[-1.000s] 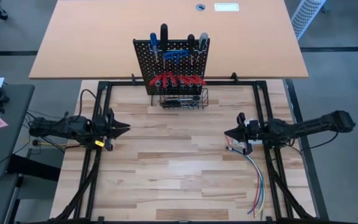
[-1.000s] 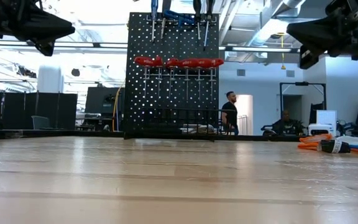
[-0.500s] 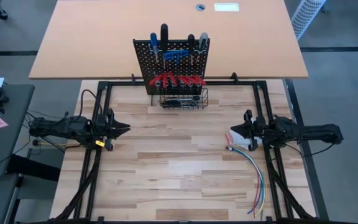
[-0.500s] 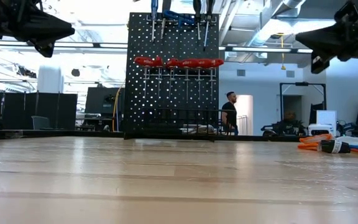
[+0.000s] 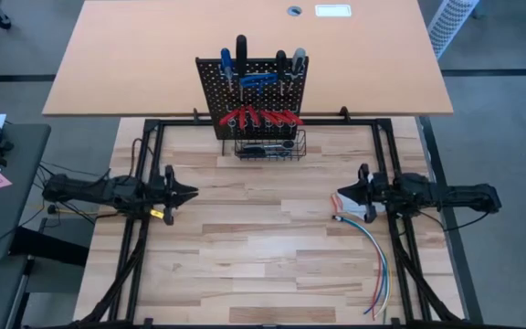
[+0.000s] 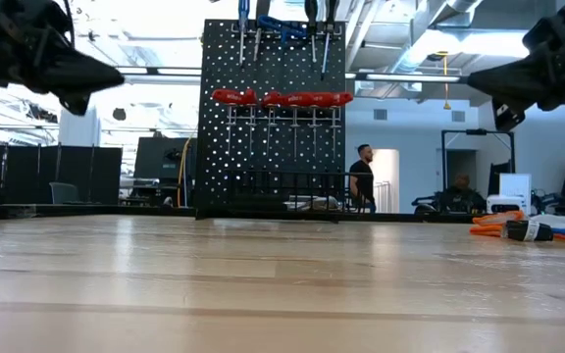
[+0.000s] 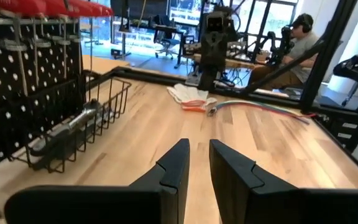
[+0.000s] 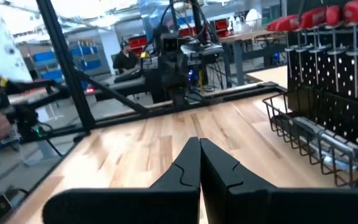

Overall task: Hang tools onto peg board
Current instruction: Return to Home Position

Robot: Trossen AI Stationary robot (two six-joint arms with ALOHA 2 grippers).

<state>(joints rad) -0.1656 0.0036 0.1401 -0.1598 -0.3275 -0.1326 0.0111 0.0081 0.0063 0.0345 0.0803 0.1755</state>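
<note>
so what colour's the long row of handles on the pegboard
Red handles, clearest in the low view.

Peg board (image 5: 252, 87) standing upright, tools (image 5: 261, 117) hung across it, left gripper (image 5: 190, 194) well in front of it to the left, right gripper (image 5: 340, 195) likewise to the right, coloured wires (image 5: 379, 265) farther off.

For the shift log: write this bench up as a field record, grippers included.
peg board: upright at the table's far edge
tools: hung on the board, red-handled tools in a row below the top ones
wire basket: at the board's base, metal item inside
left gripper: over the table's left side, fingers slightly apart, empty
right gripper: over the table's right side, shut, empty
coloured wires: on the table beside the right gripper
</note>
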